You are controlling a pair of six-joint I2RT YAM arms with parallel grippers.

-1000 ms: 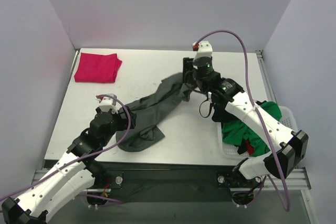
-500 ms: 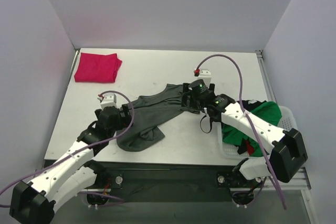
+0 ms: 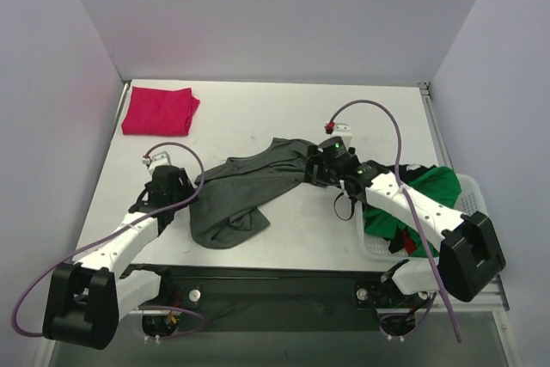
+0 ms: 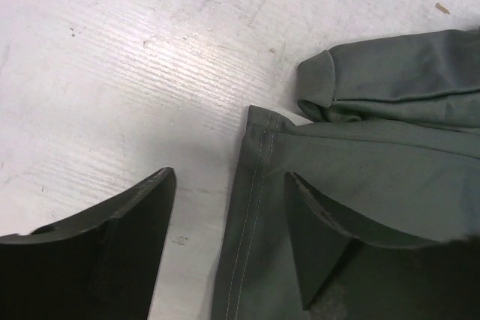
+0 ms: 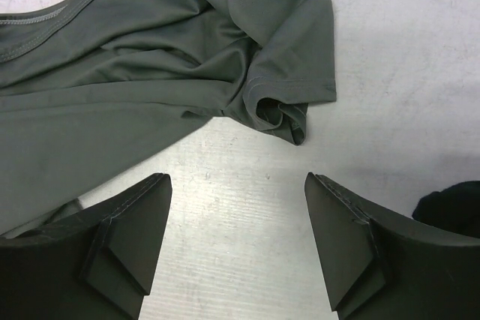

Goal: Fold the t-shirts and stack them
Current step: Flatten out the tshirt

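The dark grey-green t-shirt (image 3: 245,188) lies crumpled across the middle of the table. My left gripper (image 3: 183,188) is open at the shirt's left edge. In the left wrist view the stitched hem (image 4: 255,185) lies between the open jaws (image 4: 229,192), with one finger over the cloth and the other over bare table. My right gripper (image 3: 312,170) is open and empty (image 5: 236,185) over bare table, just short of a bunched sleeve (image 5: 281,114). The magenta-red t-shirt (image 3: 159,111) lies folded at the back left. The bright green t-shirt (image 3: 430,193) is in the basket.
A white plastic basket (image 3: 471,188) stands at the table's right edge, under my right arm, with a bit of red cloth (image 3: 409,243) among the green. A dark shape (image 5: 450,211) shows at the right of the right wrist view.
My right gripper has let go of the grey-green shirt and come down and nearer. The shirt has dropped and slackened onto the table. My left gripper has drawn back left to its hem.
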